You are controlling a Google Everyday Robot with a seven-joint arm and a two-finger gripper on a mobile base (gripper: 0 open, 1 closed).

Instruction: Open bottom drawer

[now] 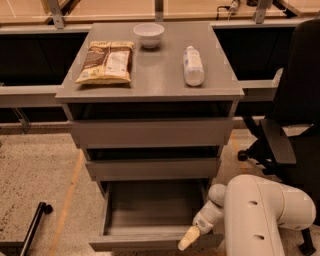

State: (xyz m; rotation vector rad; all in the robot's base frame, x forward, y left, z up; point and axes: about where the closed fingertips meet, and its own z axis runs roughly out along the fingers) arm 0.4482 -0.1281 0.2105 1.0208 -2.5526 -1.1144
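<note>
Grey cabinet (150, 132) in the middle of the room. Under and around it, speckled floor (35, 175), pale with dark dots. Left of the cabinet, an orange-yellow line (67, 197) on that floor, and farther left a black bar (32, 227) with a small wheel. Right of the cabinet, a black office chair (300, 100). Behind the cabinet, long grey rails (30, 92) with dark space below, and light wood (100, 7) up top. Warm light all over. Gripper (185, 243) low by the cabinet's front right corner.

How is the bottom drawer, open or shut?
Open: the bottom drawer sticks out, its grey inside showing. The gripper sits at its front edge.
</note>
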